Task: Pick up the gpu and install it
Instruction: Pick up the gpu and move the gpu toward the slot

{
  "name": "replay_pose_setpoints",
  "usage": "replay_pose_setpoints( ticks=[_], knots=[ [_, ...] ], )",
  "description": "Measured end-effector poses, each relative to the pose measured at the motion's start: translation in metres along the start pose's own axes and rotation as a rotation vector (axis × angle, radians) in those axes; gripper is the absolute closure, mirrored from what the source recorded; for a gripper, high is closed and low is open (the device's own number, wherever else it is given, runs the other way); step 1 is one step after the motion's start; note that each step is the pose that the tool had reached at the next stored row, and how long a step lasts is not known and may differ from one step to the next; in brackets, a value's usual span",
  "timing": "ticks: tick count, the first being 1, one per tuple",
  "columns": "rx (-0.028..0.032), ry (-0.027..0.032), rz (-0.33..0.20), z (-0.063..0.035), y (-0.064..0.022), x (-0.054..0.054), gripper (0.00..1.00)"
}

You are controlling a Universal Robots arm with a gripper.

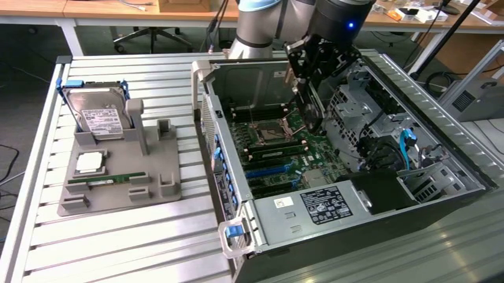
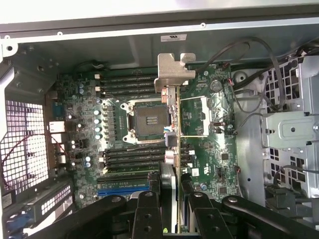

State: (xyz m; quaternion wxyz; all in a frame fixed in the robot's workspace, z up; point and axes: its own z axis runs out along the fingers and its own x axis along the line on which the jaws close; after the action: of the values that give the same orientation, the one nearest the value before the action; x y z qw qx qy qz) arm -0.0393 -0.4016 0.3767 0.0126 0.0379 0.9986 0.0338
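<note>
- Slatted metal table (image 1: 118, 236) bearing an open computer case (image 1: 464, 171), laid on its side so the inside faces up for reaching in.
- Toward the table's edge on the exterior view's left: grey holder (image 1: 165, 177) propping a hard drive (image 1: 98, 118) upright and cradling a memory stick (image 1: 110, 177), probably for easy grasping.
- Inside the case: motherboard (image 2: 99, 124) lying flat, slots upward.
- Over the motherboard: gripper (image 2: 172, 209) pinching the gpu (image 2: 169, 174) between both fingers (image 2: 147, 209).
- Held on edge, seemingly to point one long edge down at the board; silver bracket (image 2: 173, 69) at the end away from the gripper, near the case wall.
- Cannot tell whether touching the board.
</note>
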Motion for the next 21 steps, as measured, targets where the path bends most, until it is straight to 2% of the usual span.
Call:
replay_pose_setpoints(
  ticks=[21],
  knots=[
    [0.0000,0.0000,0.000,0.0051,-0.0008,0.0001,0.73]
  ],
)
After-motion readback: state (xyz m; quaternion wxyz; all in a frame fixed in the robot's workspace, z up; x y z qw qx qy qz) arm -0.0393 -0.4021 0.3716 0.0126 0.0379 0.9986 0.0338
